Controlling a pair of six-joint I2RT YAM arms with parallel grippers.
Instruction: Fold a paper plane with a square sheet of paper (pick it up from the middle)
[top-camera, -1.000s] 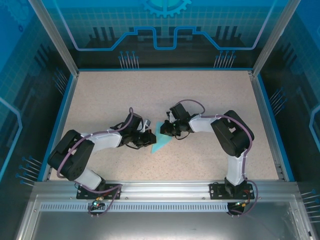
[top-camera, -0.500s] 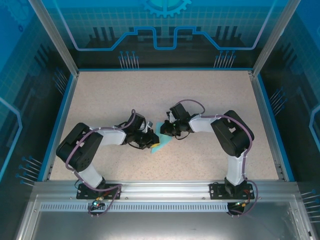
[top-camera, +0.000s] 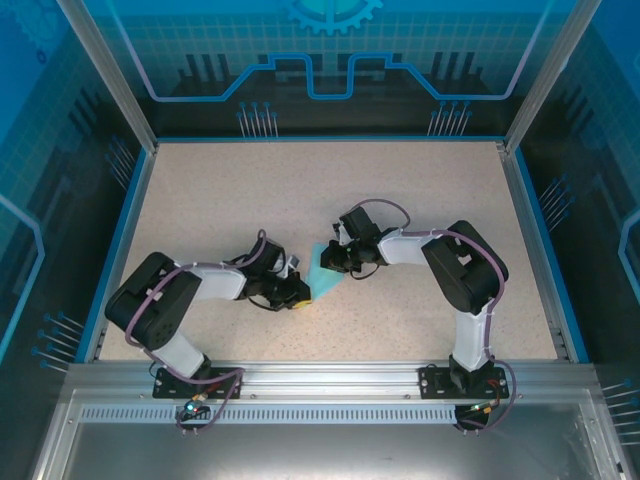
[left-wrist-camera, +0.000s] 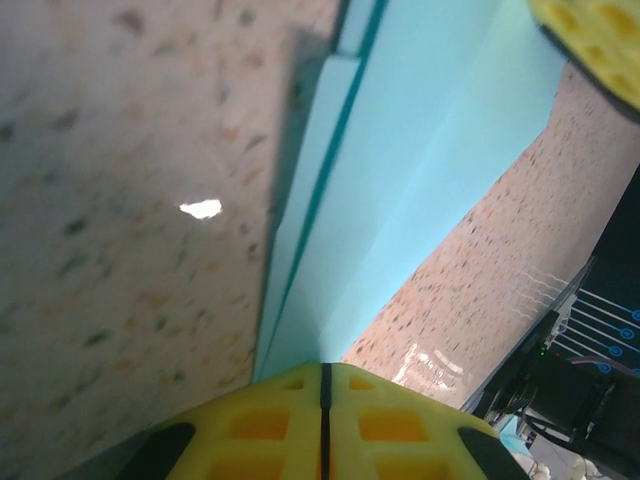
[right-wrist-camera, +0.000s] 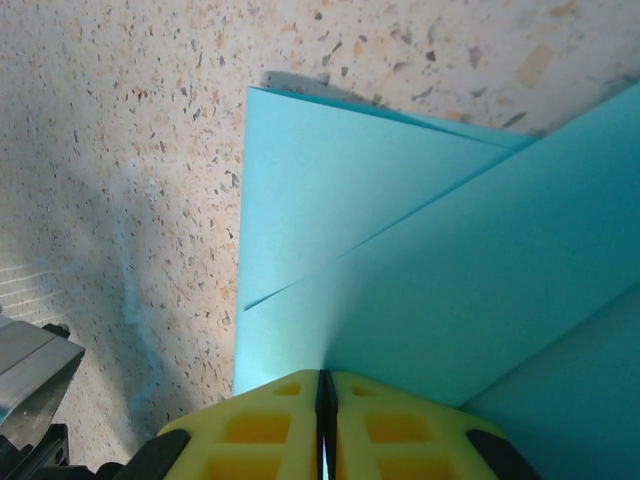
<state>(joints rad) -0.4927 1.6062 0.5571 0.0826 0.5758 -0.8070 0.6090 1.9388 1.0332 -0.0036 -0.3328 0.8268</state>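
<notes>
The thin, light cyan-blue paper sheet (top-camera: 321, 277), partly folded into overlapping layers with sharp creases, is sitting at the middle of the speckled beige desk (top-camera: 400, 190), directly between the two arms. The left end effector (top-camera: 299, 291) is pressing down on its near tip, yellow pads (left-wrist-camera: 260, 425) pressed together on the paper. The right end effector (top-camera: 338, 262) is pinching the far-right edge, closed on it.

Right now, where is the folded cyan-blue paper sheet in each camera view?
Top external: folded cyan-blue paper sheet mid-table, between left gripper and right gripper.
Left wrist: centre to upper right, rising from yellow pads.
Right wrist: centre and right, above yellow pads.
Shared landmark: speckled beige tabletop.
</notes>
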